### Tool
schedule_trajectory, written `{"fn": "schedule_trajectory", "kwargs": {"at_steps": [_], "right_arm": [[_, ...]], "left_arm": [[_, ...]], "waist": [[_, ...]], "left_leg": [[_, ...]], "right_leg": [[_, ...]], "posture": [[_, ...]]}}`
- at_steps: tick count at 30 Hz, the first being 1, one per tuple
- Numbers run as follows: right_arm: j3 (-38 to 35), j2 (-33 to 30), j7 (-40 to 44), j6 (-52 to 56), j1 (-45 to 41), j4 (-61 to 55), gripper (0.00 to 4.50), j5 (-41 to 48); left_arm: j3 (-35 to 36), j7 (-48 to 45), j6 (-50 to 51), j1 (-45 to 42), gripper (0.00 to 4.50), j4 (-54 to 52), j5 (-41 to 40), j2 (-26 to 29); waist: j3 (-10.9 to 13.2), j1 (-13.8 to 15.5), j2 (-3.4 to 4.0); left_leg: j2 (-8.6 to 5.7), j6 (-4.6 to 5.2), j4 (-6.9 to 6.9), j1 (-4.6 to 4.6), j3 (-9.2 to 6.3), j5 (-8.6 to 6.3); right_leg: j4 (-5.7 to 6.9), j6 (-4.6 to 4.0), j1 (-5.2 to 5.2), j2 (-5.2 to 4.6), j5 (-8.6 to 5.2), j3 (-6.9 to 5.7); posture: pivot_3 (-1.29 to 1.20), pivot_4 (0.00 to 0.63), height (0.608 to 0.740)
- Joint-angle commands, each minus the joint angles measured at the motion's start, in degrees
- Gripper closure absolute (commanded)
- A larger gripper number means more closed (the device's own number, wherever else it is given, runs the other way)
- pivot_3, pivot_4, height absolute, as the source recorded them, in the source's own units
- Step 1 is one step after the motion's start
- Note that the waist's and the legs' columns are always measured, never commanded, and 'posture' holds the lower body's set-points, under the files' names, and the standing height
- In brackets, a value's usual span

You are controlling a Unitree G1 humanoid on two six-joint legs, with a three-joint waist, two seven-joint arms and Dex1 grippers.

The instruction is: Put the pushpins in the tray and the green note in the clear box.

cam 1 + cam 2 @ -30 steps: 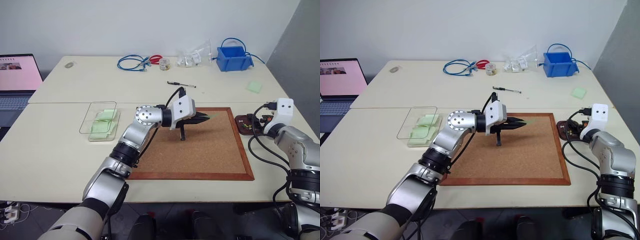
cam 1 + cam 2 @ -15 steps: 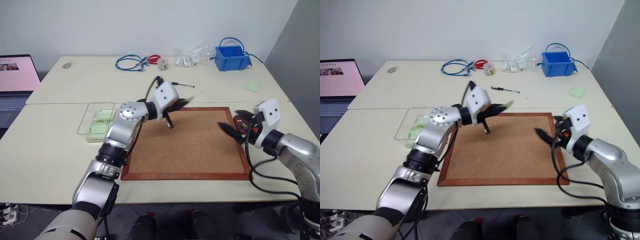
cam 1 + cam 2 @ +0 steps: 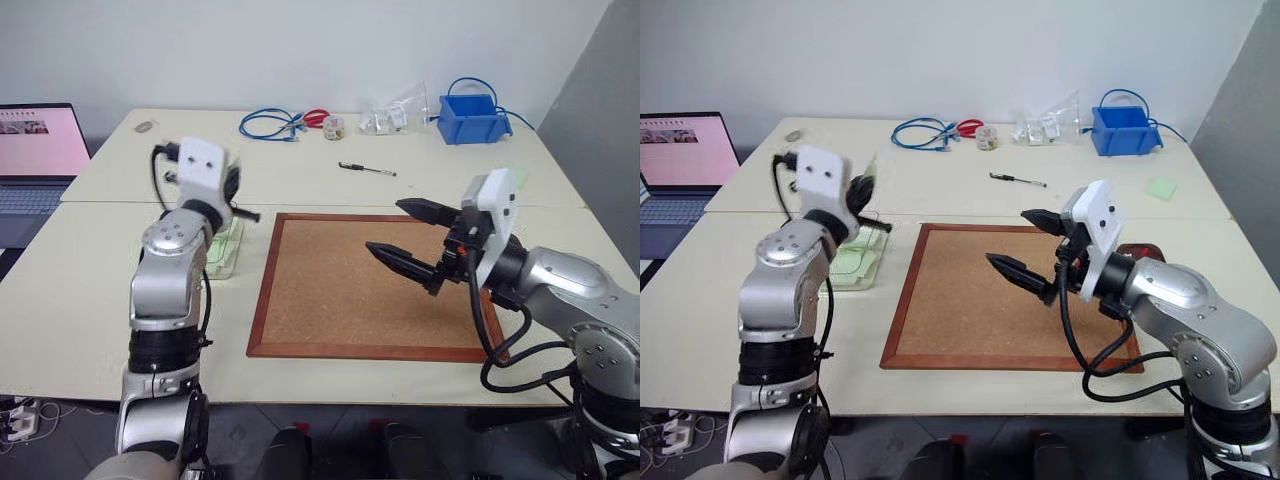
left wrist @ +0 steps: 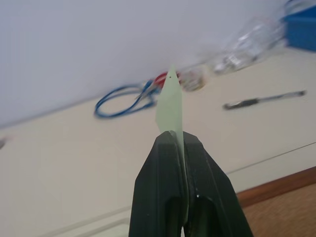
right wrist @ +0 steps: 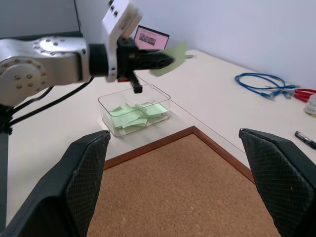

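Now left hand (image 5: 165,61) pinching green note (image 4: 170,106) above clear box (image 5: 134,112); right hand (image 3: 405,233) spread wide.

We see a brown wood-framed corkboard (image 3: 370,283) mid-table; behind it a black pen (image 3: 366,169), coiled blue cable (image 3: 268,124), blue plastic bin (image 3: 472,117); open laptop w/ pink screen (image 3: 38,150) far left.

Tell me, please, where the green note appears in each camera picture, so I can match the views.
Left eye view: cannot be made out at the left gripper.
Right eye view: a blurred pale sliver beside the gripper.
Left wrist view: green note edge-on, pinched between the fingers.
Right wrist view: above the clear box, at the gripper's tip.
Shared landmark: the blue cable.
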Motion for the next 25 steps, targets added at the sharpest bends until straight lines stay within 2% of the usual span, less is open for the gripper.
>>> {"fn": "schedule_trajectory", "kwargs": {"at_steps": [1, 3, 4, 12, 15, 17, 19, 25], "right_arm": [[0.26, 0.07, 0.93, -2.24, -2.60, 1.49, 0.01, -0.95], [0.58, -0.02, 1.26, -2.64, -3.01, 2.40, 0.00, -1.27], [0.77, -0.04, 1.41, -2.82, -3.17, 2.78, 0.00, -1.43], [1.29, 0.03, 1.62, -3.10, -3.22, 3.14, 0.00, -1.94], [0.81, -0.14, 1.30, -2.78, -3.11, 3.06, 0.00, -1.75], [0.86, -0.68, 0.60, -2.54, -2.47, 2.99, 0.00, -2.74], [1.91, -0.07, -3.85, -2.22, -1.03, 3.45, 0.00, -6.63], [5.10, 5.86, -18.85, -3.27, 6.52, 4.65, 0.00, -19.83]], "left_arm": [[3.04, 3.96, 5.48, 2.11, 4.30, -6.50, 0.21, -0.91], [3.83, 4.30, 6.96, 3.30, 4.07, -7.41, -0.57, -1.23], [4.30, 4.47, 7.42, 3.73, 3.75, -7.27, -0.92, -1.39], [4.99, 4.94, 8.14, 4.41, 2.04, -6.69, -2.59, -0.76], [2.96, 4.37, 7.56, 4.46, 1.53, -8.36, -2.03, 0.35], [-0.58, 1.38, 3.56, 4.54, 1.03, -10.58, -1.90, 2.06], [-4.22, -3.59, 3.11, 4.86, 0.64, -13.86, -6.06, 1.02], [-7.84, -4.12, 2.13, 9.69, 0.64, -16.18, -9.67, -4.91]], "waist": [[0.00, 0.14, 0.00], [0.00, 0.17, -0.02], [0.00, 0.24, -0.02], [0.00, 0.27, -0.03], [0.00, 0.26, -0.03], [0.02, 0.25, -0.05], [0.02, 0.32, -0.05], [-0.03, 0.41, -0.11]], "left_leg": [[0.00, 0.00, 0.00, 0.00, 0.01, 0.00], [-0.01, 0.00, 0.01, 0.00, 0.01, 0.00], [-0.01, 0.00, 0.01, 0.00, 0.02, 0.00], [-0.02, 0.00, -0.01, -0.01, 0.07, 0.00], [-0.01, 0.00, -0.01, -0.01, 0.07, 0.00], [-0.01, 0.00, -0.02, -0.01, 0.06, 0.00], [-0.01, -0.01, -0.03, -0.02, 0.07, 0.00], [-0.05, -0.03, -0.06, -0.02, 0.18, 0.00]], "right_leg": [[-0.01, 0.00, 0.00, 0.00, 0.00, 0.01], [-0.02, 0.00, 0.01, -0.02, 0.00, 0.00], [-0.02, 0.00, 0.01, -0.02, 0.00, 0.01], [-0.06, 0.00, 0.02, -0.05, 0.00, 0.01], [-0.07, 0.00, 0.02, -0.04, 0.00, 0.01], [-0.07, 0.00, 0.01, -0.04, 0.00, 0.00], [-0.09, 0.00, 0.01, -0.04, 0.00, 0.00], [-0.23, 0.01, 0.08, -0.25, 0.00, 0.07]], "posture": [[0.00, 0.150, 0.740], [0.00, 0.150, 0.740], [0.00, 0.150, 0.740], [0.00, 0.150, 0.740], [0.00, 0.150, 0.740], [0.00, 0.150, 0.740], [0.00, 0.150, 0.740], [0.00, 0.150, 0.740]]}}
